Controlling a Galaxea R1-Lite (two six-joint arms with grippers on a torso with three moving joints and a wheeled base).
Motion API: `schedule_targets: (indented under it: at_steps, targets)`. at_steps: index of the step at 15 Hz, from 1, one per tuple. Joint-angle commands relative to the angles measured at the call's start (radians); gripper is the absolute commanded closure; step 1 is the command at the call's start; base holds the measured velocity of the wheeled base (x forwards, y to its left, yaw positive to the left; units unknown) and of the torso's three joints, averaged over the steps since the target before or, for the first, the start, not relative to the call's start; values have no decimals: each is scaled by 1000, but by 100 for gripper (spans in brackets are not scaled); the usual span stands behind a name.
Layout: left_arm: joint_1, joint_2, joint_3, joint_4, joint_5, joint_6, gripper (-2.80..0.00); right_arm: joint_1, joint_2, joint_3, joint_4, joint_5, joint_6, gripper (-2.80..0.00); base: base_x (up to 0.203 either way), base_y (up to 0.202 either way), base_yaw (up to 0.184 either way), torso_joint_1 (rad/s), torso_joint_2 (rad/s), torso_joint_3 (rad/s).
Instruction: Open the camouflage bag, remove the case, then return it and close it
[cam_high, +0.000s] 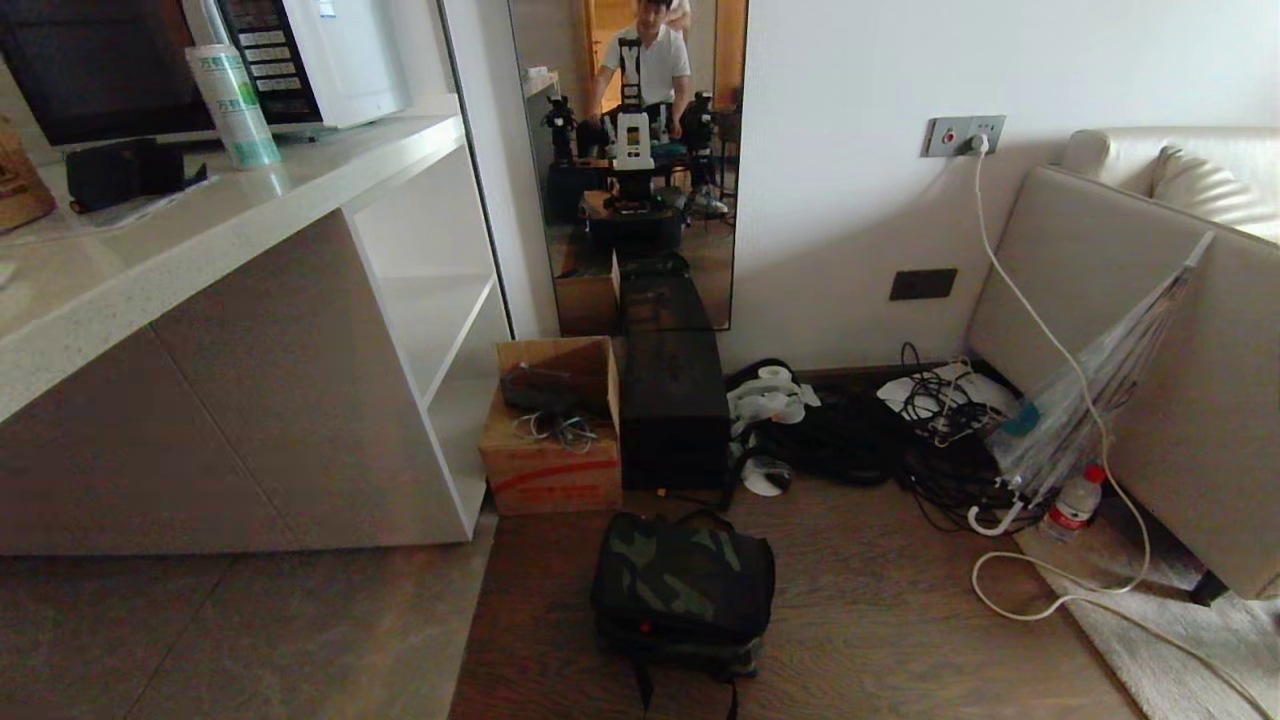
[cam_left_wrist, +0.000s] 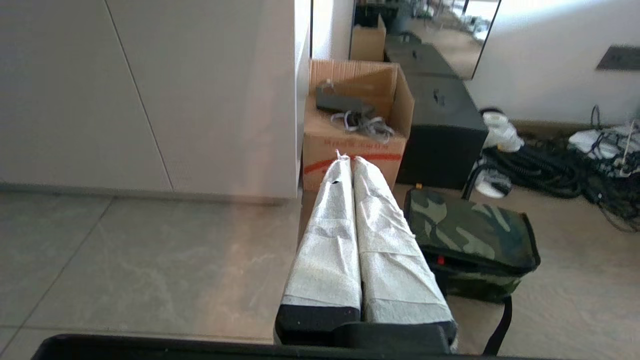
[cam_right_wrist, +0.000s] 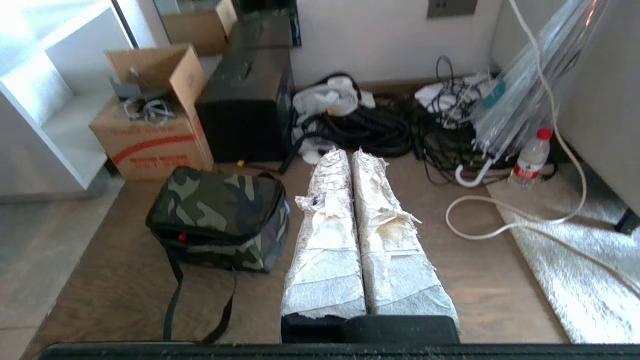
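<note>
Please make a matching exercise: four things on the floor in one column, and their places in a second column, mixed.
Things:
1. camouflage bag
2. cardboard box
3. black box
4. water bottle

Places:
A. beside the white cabinet
B. below the mirror, right of the cardboard box
C. by the sofa, near the umbrella
D. closed, nearest the robot

Pairs: 1-D, 2-A, 3-B, 4-C

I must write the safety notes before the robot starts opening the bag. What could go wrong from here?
1. The soft green-camouflage fabric bag lies closed on the wooden floor; being soft, it may slide or deform when its zip is pulled.
2. Its black strap handles trail loose on the floor and could snag a gripper.
3. The white cable and tangled black cables lie close on the right and could catch the right arm.
</note>
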Motion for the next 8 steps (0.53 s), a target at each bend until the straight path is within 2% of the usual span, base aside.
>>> schedule_targets:
  at_steps: [1,6,8]
  targets:
    - [0,0,9,0,0,-1,0,-1,2,1,-1,0,0,0,0,0,0,3,5,200]
    - [0,0,9,0,0,4,0,1,2,1,-1,0,0,0,0,0,0,4,3,199]
    - [0,0,9,0,0,4,0,1,2,0,-1,0,0,0,0,0,0,3,-1,80]
